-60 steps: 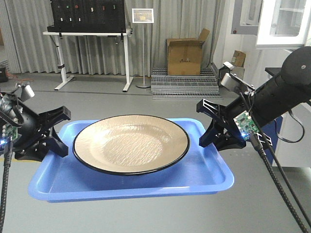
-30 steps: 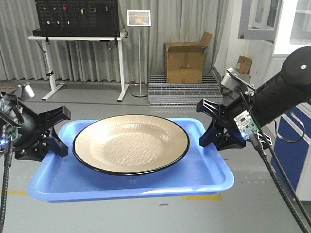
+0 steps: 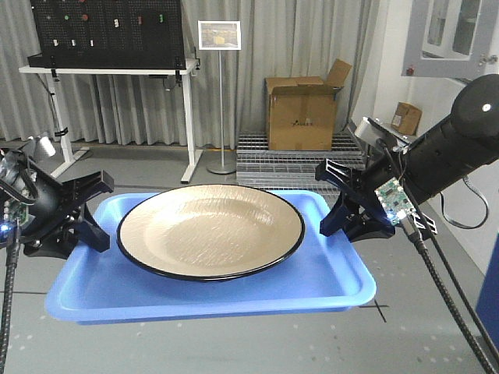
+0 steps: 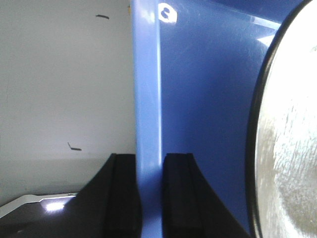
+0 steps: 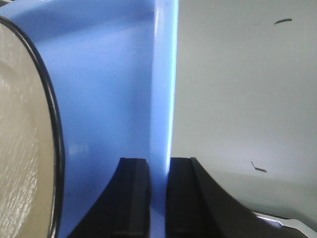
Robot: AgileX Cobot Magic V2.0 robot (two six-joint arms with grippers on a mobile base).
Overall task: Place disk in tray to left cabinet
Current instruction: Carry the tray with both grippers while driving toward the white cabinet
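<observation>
Carrying the tray (image 3: 312,273) level in mid-air above the grey floor (image 3: 234,351), with no table beneath it. Pinching the tray's left rim with the left gripper (image 3: 95,212), jaws pressed against either face of the blue edge in the left wrist view. Pinching the right rim the same way with the right gripper (image 3: 331,201), jaws closed on the edge in the right wrist view. Bearing the disk (image 3: 210,230) flat in the middle of the tray, lying clear of both sets of jaws.

Judging the first part as done: disk already sitting in the tray, tray already lifted off any support.

Facing open room only: a cardboard box (image 3: 304,113), a sign stand (image 3: 220,93) and a table (image 3: 109,70) with a black pegboard (image 3: 105,31). Seeing no wide-shelved left cabinet ahead, only a glazed unit (image 3: 452,35) at the upper right, too cropped to name.

Judging the larger share as left: reaching the left cabinet, lining up with a shelf, sliding the tray in level, then releasing both rims.
</observation>
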